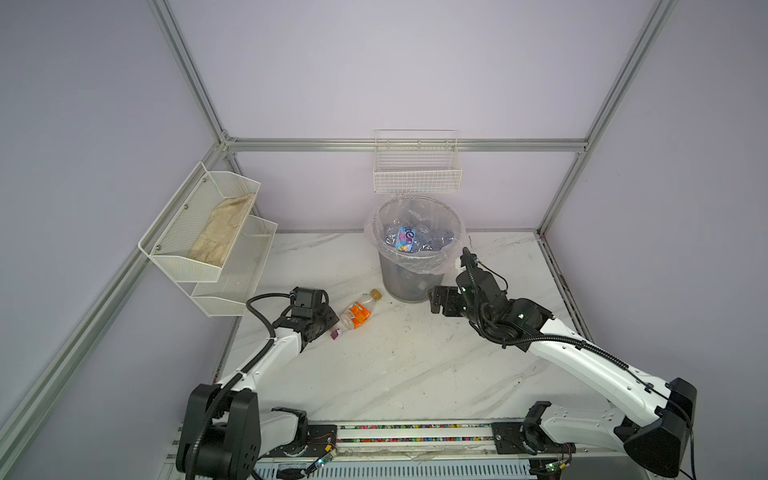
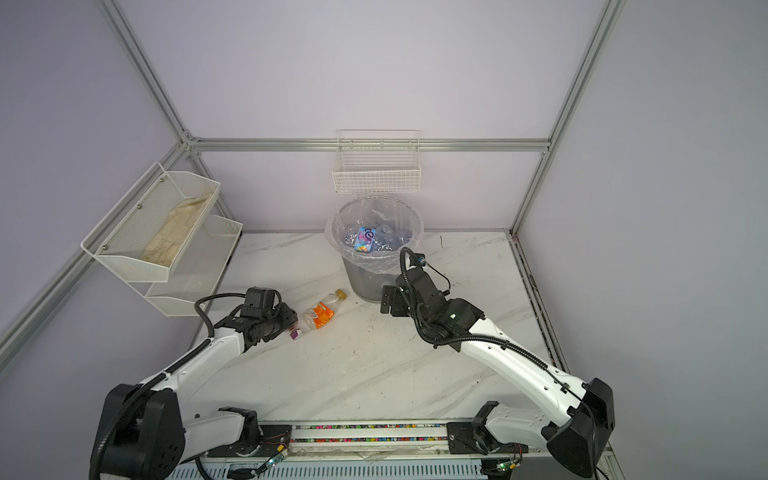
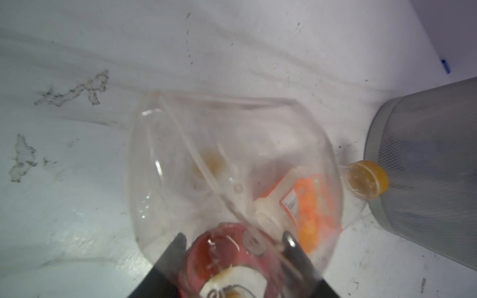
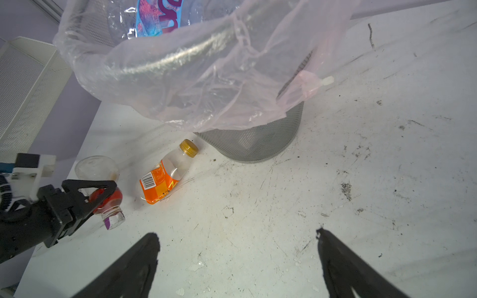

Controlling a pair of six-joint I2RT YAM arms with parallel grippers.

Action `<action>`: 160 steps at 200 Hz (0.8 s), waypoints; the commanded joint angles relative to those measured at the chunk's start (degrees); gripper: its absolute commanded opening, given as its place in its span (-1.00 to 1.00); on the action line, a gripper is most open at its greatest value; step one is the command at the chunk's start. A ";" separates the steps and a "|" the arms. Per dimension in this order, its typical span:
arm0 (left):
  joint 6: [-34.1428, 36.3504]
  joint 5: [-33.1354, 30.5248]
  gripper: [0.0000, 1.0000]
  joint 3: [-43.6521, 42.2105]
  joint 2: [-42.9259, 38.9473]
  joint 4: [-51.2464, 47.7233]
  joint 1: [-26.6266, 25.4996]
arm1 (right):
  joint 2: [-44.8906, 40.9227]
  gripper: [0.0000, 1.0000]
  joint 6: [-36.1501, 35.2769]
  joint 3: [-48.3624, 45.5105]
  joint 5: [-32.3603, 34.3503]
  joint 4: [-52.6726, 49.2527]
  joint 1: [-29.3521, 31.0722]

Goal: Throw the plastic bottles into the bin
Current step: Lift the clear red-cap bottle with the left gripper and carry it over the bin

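The red-labelled bottle (image 3: 227,167) is held just above the left of the counter (image 1: 415,365), the orange-labelled bottle (image 4: 165,178) lying just right of it, near the foot of the bin (image 1: 405,282); both look empty, so probably light, thin-walled, slick and apt to roll. The left hand (image 3: 233,238) grips the red label, likely the firmest band to take; the right hand (image 4: 236,234) gapes wide, holding nothing.

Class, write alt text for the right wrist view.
The left gripper holds a clear bottle with a red label just above the white marble table; an orange-labelled bottle lies beside the grey mesh bin. The right gripper is open.
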 commanded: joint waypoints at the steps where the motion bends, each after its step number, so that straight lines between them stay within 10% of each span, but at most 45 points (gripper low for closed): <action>1: 3.63 -1.20 -0.38 5.50 -6.55 -1.58 -0.44 | -1.15 0.95 1.21 -1.05 -0.47 1.59 0.04; 58: 17.16 -6.30 -0.37 22.08 -13.04 -1.56 -9.93 | -2.35 0.95 3.16 -4.96 -1.91 3.46 0.04; 160: 36.19 -13.89 -0.36 49.32 2.66 -1.47 -29.20 | -5.25 0.95 4.52 -7.47 -2.33 2.85 0.03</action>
